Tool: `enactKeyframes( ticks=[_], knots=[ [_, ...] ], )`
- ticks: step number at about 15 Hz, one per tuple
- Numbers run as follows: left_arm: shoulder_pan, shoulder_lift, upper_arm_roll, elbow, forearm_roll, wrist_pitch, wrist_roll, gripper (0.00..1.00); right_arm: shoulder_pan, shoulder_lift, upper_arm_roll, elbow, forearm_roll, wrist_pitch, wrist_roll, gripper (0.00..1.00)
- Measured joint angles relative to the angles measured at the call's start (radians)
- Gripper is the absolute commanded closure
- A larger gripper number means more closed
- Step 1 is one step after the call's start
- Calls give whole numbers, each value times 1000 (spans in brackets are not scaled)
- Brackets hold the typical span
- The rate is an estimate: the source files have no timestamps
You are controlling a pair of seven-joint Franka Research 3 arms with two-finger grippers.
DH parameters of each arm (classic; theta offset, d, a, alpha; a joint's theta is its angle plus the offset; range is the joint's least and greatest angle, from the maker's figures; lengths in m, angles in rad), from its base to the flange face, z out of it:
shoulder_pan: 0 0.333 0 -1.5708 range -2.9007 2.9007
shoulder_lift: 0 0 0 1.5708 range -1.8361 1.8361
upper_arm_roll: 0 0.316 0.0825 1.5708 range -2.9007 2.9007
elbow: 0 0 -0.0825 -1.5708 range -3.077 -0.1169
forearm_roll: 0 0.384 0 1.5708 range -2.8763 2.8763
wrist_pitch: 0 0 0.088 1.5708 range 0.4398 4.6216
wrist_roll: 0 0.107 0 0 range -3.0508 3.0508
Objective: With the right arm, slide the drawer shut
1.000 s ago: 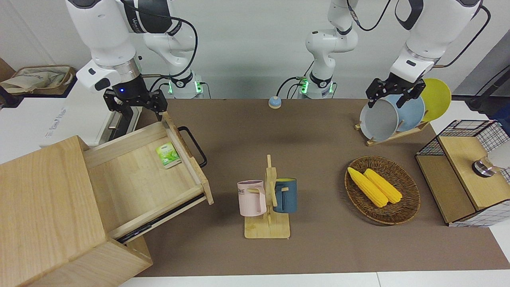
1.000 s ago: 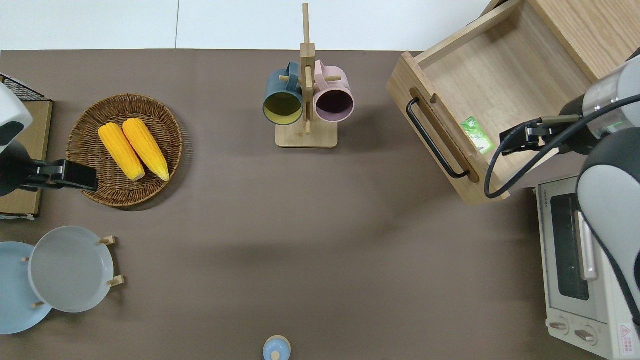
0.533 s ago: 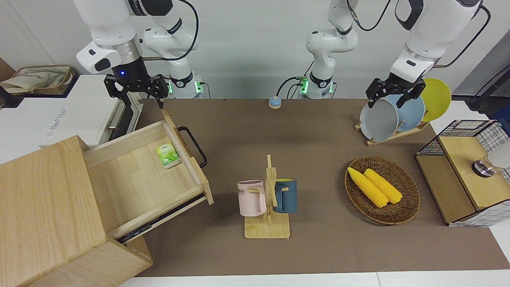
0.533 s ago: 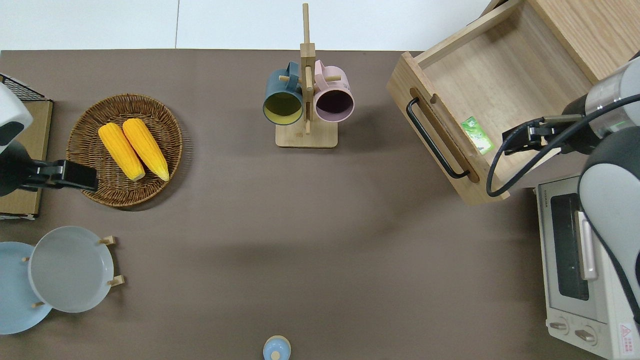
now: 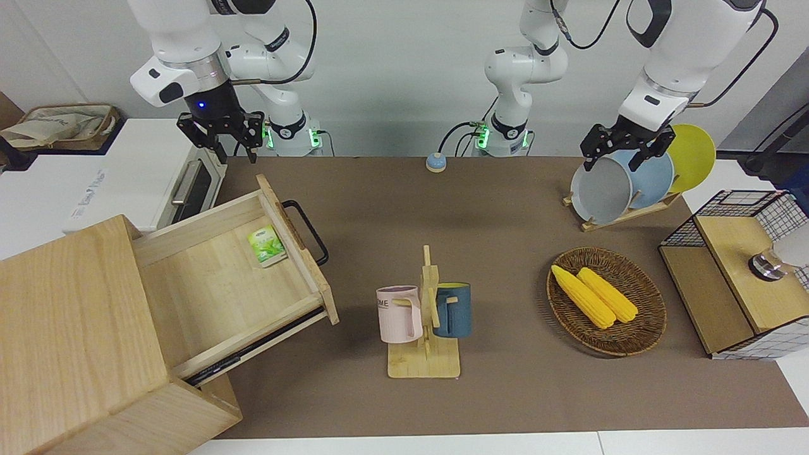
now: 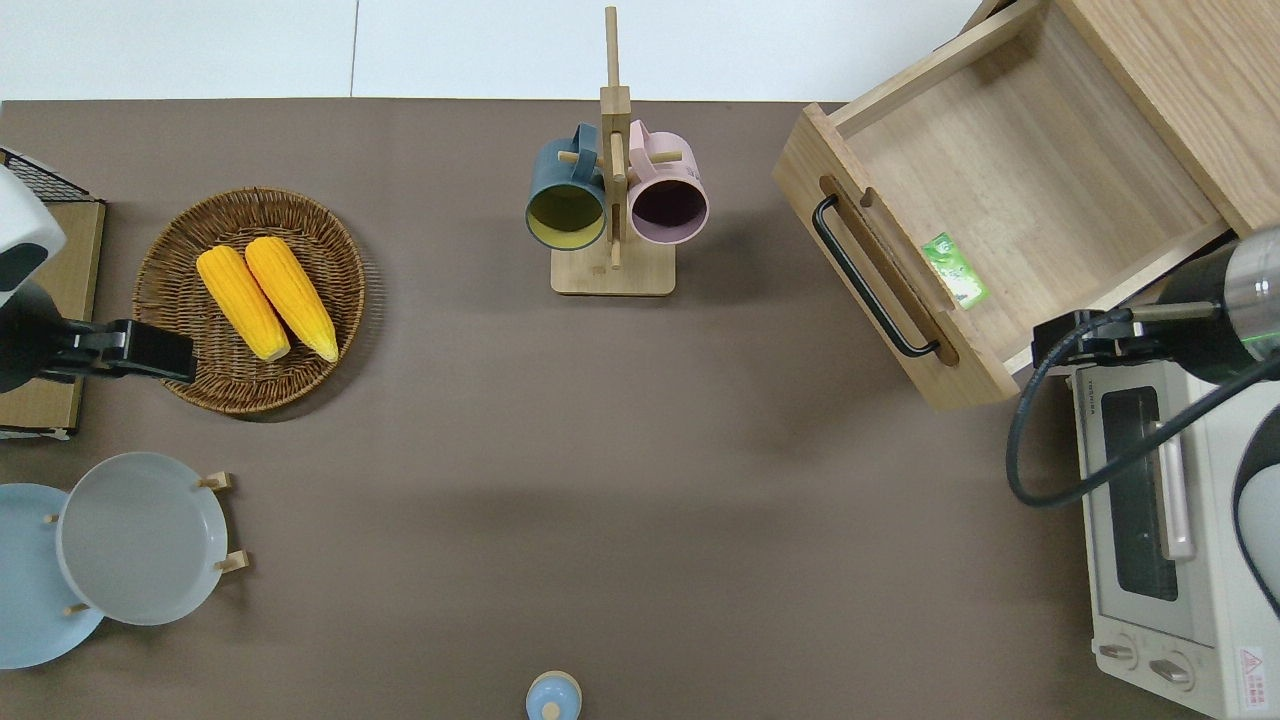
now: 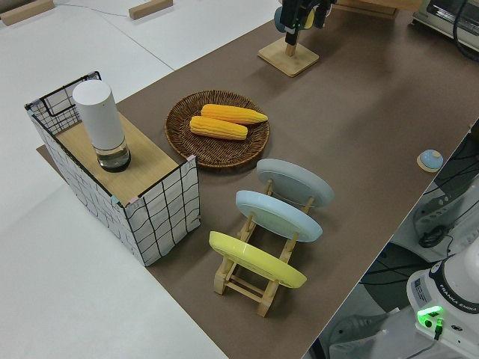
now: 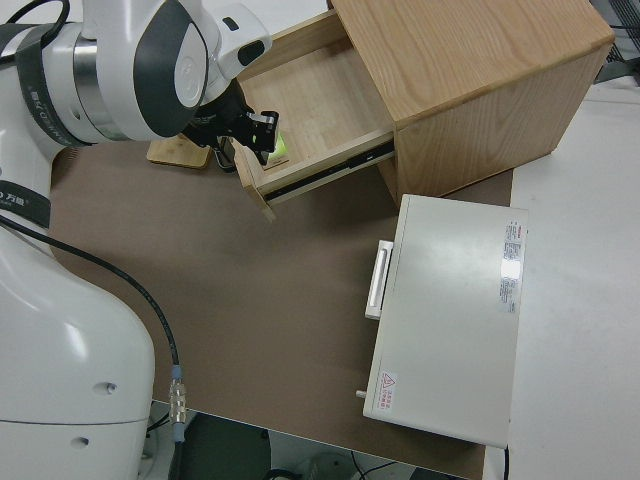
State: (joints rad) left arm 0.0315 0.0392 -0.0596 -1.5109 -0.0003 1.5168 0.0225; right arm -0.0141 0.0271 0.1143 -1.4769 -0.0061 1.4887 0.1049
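The drawer stands pulled far out of the wooden cabinet at the right arm's end of the table. Its black handle faces the table's middle. A small green packet lies inside against the front panel. My right gripper, blue light lit, hangs open and empty in the air. The overhead view shows it over the gap between the drawer's nearer front corner and the toaster oven, touching neither. The left arm is parked, its gripper open.
A mug rack with a pink and a blue mug stands mid-table. A wicker basket holding two corn cobs, a plate rack and a wire-mesh box sit toward the left arm's end. A small blue bell sits near the robots.
My right gripper has risen and drawn back from over the drawer's corner toward the toaster oven. The drawer has not moved. The left arm is still.
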Motion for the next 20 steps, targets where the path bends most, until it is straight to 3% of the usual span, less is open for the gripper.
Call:
enactKeyframes(
  ticks=[12, 20],
  knots=[
    [0, 0, 0, 0, 0, 0, 0, 7, 14, -6, 0, 12, 1, -9, 11, 1000],
    [0, 0, 0, 0, 0, 0, 0, 7, 147, -7, 9, 29, 1, -8, 284, 1000]
  ],
)
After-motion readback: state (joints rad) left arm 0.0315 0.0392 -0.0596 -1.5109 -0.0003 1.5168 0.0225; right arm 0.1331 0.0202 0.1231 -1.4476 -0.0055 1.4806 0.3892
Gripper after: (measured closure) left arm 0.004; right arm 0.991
